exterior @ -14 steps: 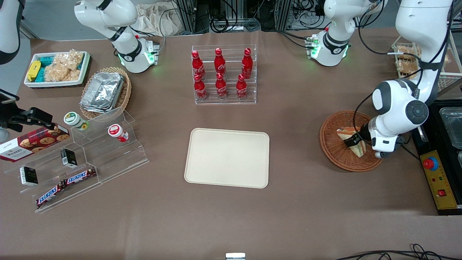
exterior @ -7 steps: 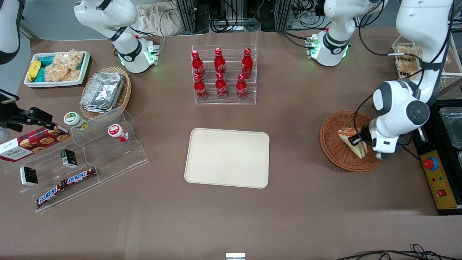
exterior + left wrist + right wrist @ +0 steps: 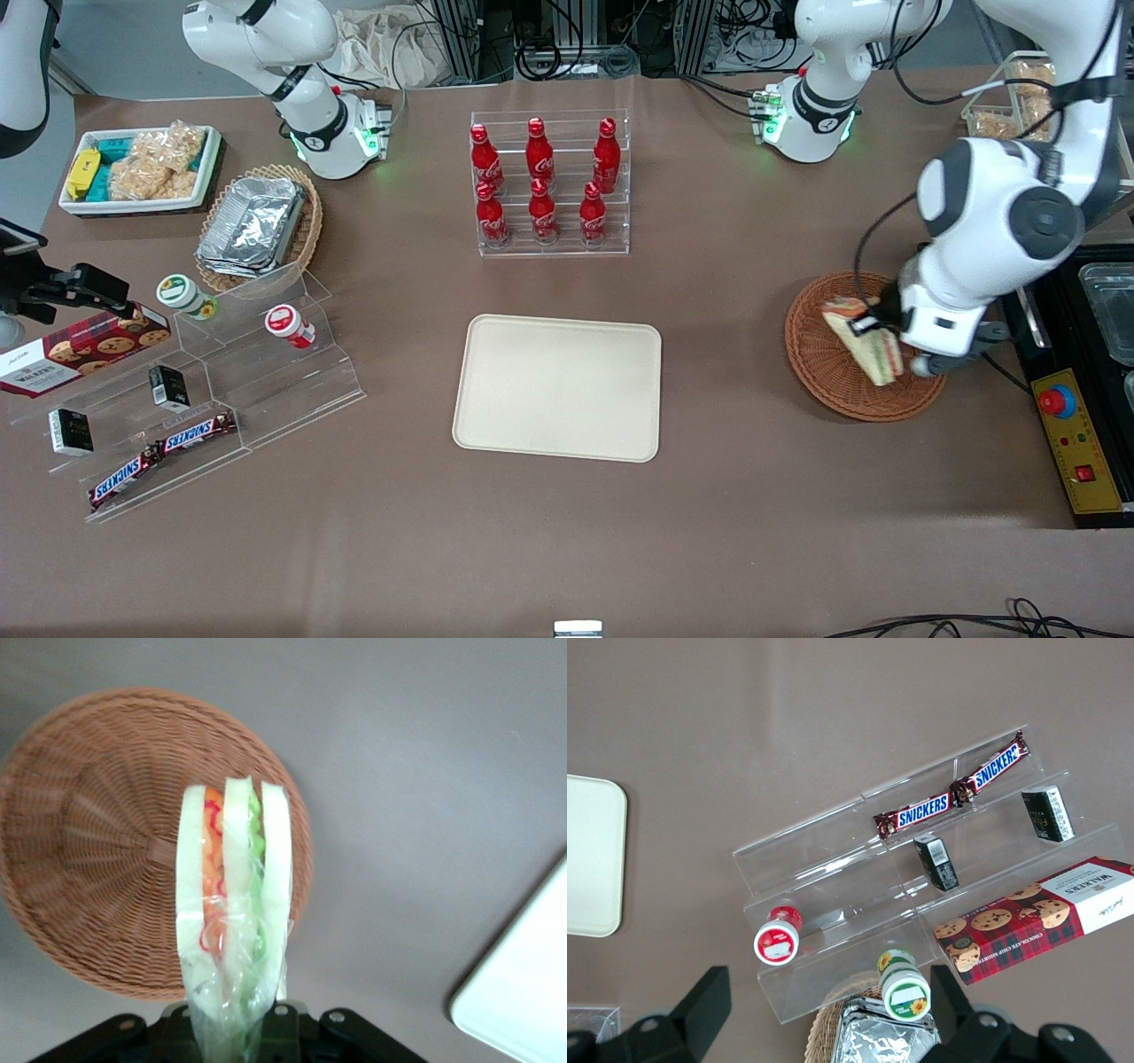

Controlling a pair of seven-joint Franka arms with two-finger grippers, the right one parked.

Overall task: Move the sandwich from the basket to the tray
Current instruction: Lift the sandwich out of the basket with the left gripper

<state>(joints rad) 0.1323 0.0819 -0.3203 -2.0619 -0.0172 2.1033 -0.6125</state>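
The sandwich [image 3: 861,341] [image 3: 232,904], a wedge of pale bread in clear wrap with green and orange-red filling, hangs in the air above the reddish-brown wicker basket [image 3: 824,363] [image 3: 97,842]. My left gripper [image 3: 870,326] [image 3: 235,1028] is shut on the sandwich's narrow end, at the working arm's end of the table. The basket below holds nothing else. The cream-beige tray [image 3: 558,386] [image 3: 523,992] lies flat in the middle of the table, toward the parked arm from the basket, with nothing on it.
An acrylic rack of red cola bottles [image 3: 545,182] stands farther from the front camera than the tray. A black control box with a red button [image 3: 1072,434] sits beside the basket. Stepped acrylic shelves with snacks [image 3: 186,390] and a foil-container basket [image 3: 257,226] lie toward the parked arm's end.
The gripper has risen from the basket with the sandwich held in it; the sandwich no longer rests on the wicker and the arm stands higher.
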